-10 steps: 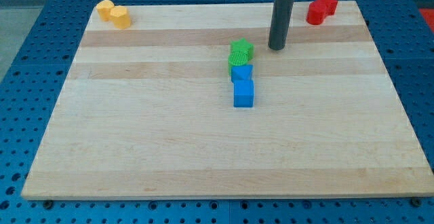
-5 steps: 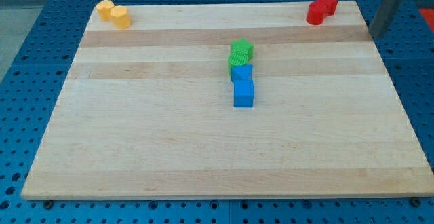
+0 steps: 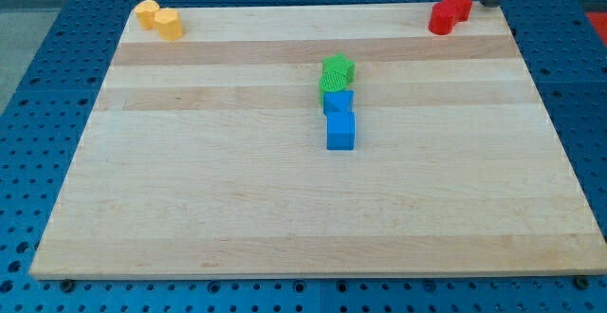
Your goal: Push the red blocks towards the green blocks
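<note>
Push not started. Red blocks point(image 3: 450, 12) sit at the far right corner of the bench point(image 3: 237, 209), two pieces touching, reading as one clump; exact shapes hard to make out. Green blocks point(image 3: 336, 73) are mid-bench, slightly far of centre, well apart from the reds. Nothing between the two groups, so the lane looks open.

My tip point(image 3: 493, 2) is at the far right edge of the view, just right of the reds and slightly farther back, apart from them, no contact visible. Only the rod's lower stub shows. No fingers on this rig, so no open/closed state to give: bare rod only.

Orientation: the red clump's long axis runs left-near to right-far, roughly in line with the direction toward the greens. The green pair is stacked along near-far, star-like piece on the far end, touching the blue cubes point(image 3: 340, 119), which continue the column toward near.

Left to do, as I judge it: everything. Tip is on the correct side of the reds; push should go left and near. Yellow blocks point(image 3: 158, 19) at far left are not involved.
</note>
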You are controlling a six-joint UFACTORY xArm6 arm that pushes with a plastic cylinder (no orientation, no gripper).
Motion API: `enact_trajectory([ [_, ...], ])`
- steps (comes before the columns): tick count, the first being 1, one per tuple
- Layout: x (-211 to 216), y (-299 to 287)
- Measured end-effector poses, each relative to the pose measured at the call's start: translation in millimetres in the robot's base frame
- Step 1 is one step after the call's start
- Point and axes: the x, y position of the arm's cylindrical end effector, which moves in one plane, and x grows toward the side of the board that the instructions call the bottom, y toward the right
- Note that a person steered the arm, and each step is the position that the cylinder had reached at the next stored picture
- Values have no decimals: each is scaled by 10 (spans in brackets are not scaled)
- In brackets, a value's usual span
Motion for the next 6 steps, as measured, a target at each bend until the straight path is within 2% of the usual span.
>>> enact_trajectory([
  [2, 10, -329],
  [6, 414, -622],
])
